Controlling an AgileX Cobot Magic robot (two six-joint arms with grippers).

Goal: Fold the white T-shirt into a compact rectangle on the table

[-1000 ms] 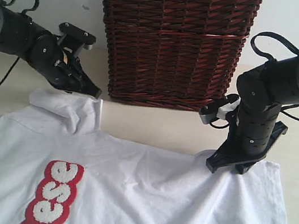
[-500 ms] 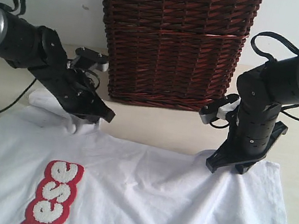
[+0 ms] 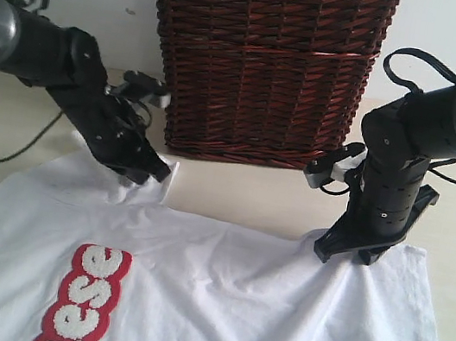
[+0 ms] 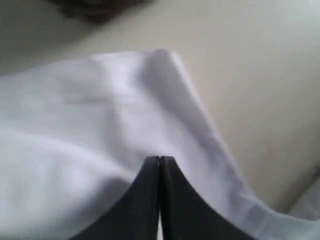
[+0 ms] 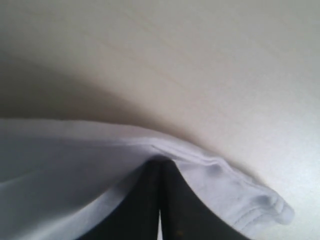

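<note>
Changing since a second ago: the left gripper [image 3: 155,174] has dropped from above the sleeve [image 3: 91,178] and swung toward the foot of the wicker basket [image 3: 263,63]. The sleeve was a rolled lump then. It is now drawn out flatter, with one corner lying on the table beyond the tips.
Unchanged: the right gripper [image 3: 344,253] stays planted on the shirt's far edge, on the right side.
Meaning for the task: this looks like spreading and squaring the cloth. No fold has been laid yet, so the task seems to be at an early stage.
Left jaws: closed tip to tip. The cloth rises to meet them, so they appear to pinch the sleeve's edge, though the blurred wrist view leaves that unsure.
Right jaws: closed on the hem, which wraps around the tips and peaks up there.
Shirt's place: the white T-shirt [image 3: 233,294] lies on the table [image 3: 241,195] in front of the basket and runs out of the near side of the exterior view.
Shirt's look: a single layer with soft creases fanning out from the right grip. The fuzzy white lettering [image 3: 84,295] is outlined in red and only partly in view.
</note>
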